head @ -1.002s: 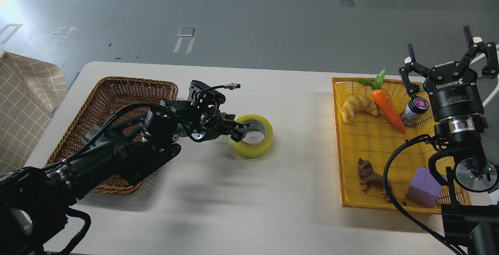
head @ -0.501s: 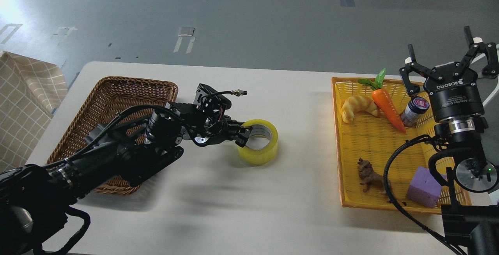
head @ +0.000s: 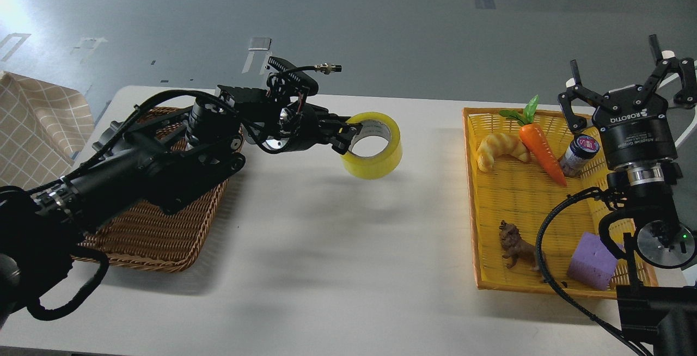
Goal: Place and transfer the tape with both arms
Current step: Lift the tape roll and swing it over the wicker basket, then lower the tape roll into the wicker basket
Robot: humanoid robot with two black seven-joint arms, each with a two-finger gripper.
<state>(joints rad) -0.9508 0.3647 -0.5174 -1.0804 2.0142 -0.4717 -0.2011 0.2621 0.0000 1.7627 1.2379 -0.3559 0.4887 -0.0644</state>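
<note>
The tape, a wide yellow roll with a grey-white core, hangs in the air above the middle of the white table. My left gripper is shut on the roll's left wall, one finger inside the core. The left arm reaches in from the lower left over the brown basket. My right gripper is open and empty, fingers pointing up, above the far right corner of the yellow tray.
A brown wicker basket sits at the left under my left arm. A yellow tray at the right holds a toy croissant, carrot, small jar, brown animal figure and purple block.
My left gripper has lifted the tape off the table and carried it up and slightly right. The right arm has not moved.
</note>
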